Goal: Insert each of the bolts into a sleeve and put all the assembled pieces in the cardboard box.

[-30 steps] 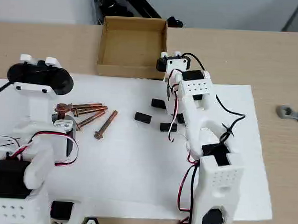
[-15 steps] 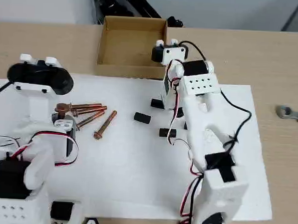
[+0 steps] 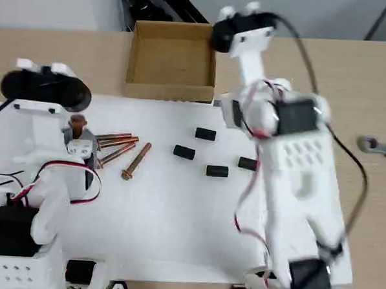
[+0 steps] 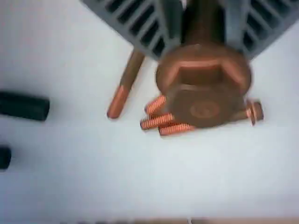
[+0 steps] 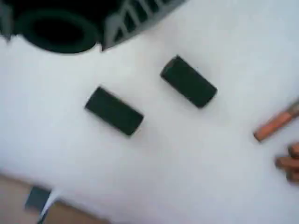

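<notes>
Loaded arms over the worktop [image 3: 68,54].
Wrist views: left pincer [image 4: 203,32] clamped on a bolt [image 4: 203,88], right pincer [image 5: 63,21] on a sleeve [image 5: 28,30].

Perhaps four bolts [image 3: 115,138] left of sleeves [image 3: 185,152]

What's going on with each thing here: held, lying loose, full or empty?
Box: empty.
Held bolt: clamped in left fingers.
Other bolts: lying loose on the paper.
Held sleeve: clamped in right fingers.
Four sleeves: lying loose, unfilled.
</notes>
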